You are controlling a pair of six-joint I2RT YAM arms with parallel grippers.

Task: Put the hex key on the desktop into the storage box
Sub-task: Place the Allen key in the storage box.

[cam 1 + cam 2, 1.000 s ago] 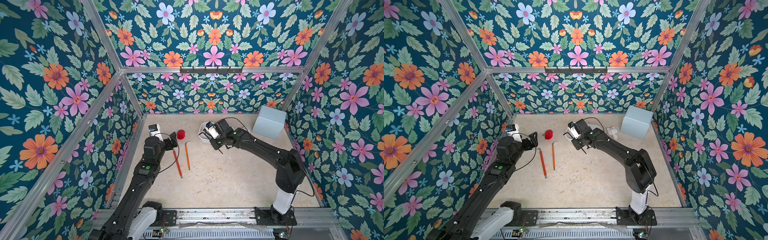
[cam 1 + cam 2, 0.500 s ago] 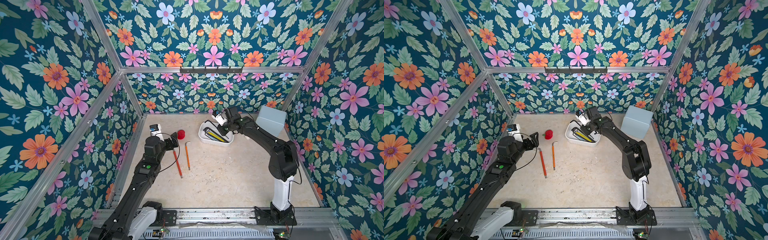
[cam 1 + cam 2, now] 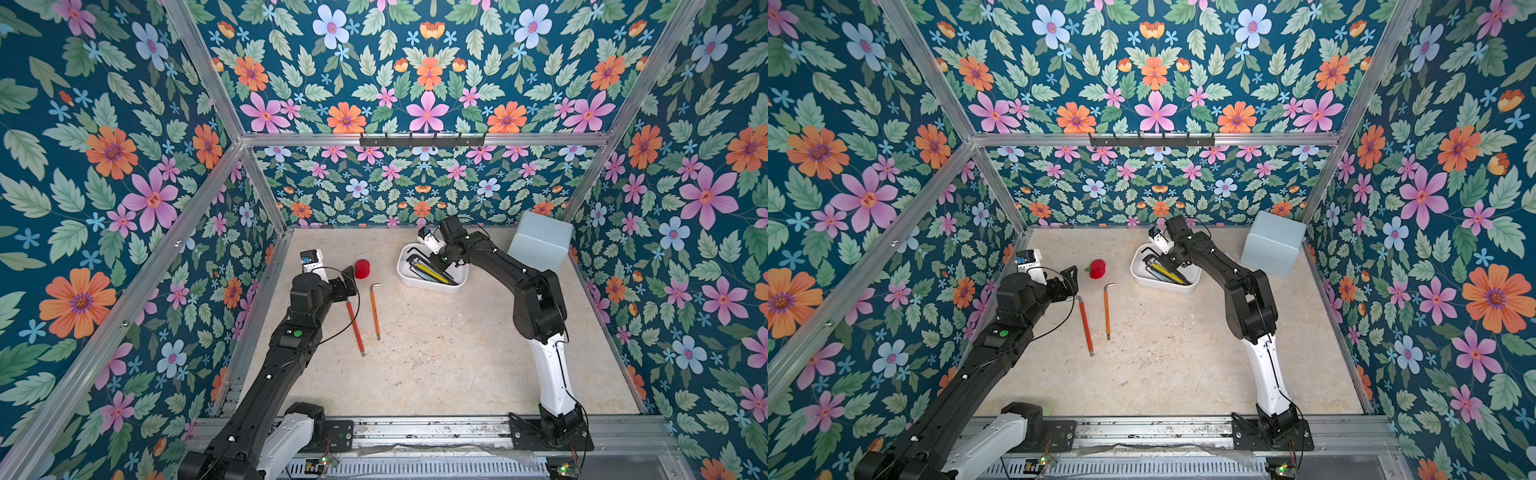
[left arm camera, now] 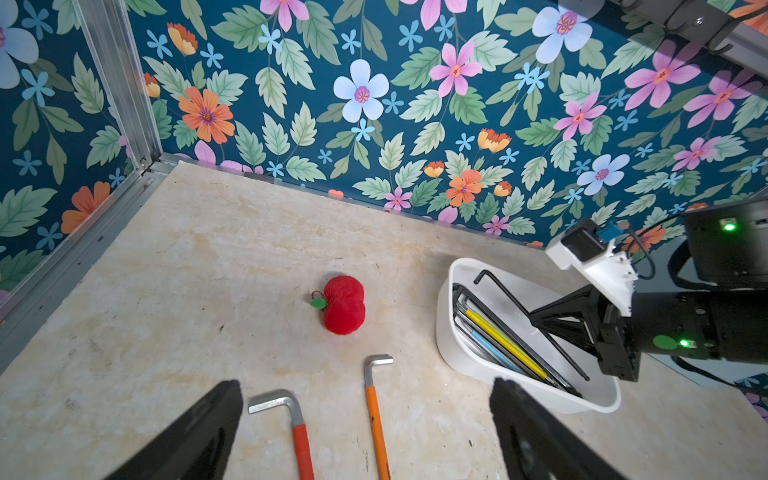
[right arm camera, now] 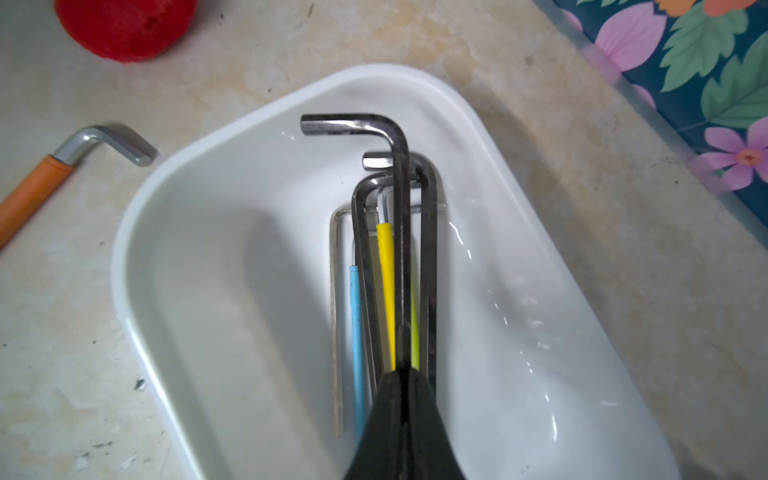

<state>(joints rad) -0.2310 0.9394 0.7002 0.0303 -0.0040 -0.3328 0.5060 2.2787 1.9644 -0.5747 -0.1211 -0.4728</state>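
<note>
two fingers of our right gripper [image 5: 401,374] clamp a dark hex key [image 5: 401,249] over the storage box [image 5: 208,291]; our left gripper [image 4: 365,390] spreads wide.

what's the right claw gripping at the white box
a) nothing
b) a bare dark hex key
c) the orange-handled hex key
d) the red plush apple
b: the right claw is shut on a bare dark hex key at the storage box, while the orange-handled hex key and the red plush apple lie outside it.

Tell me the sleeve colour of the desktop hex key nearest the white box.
Orange; the hex key shows best in the left wrist view.
</note>
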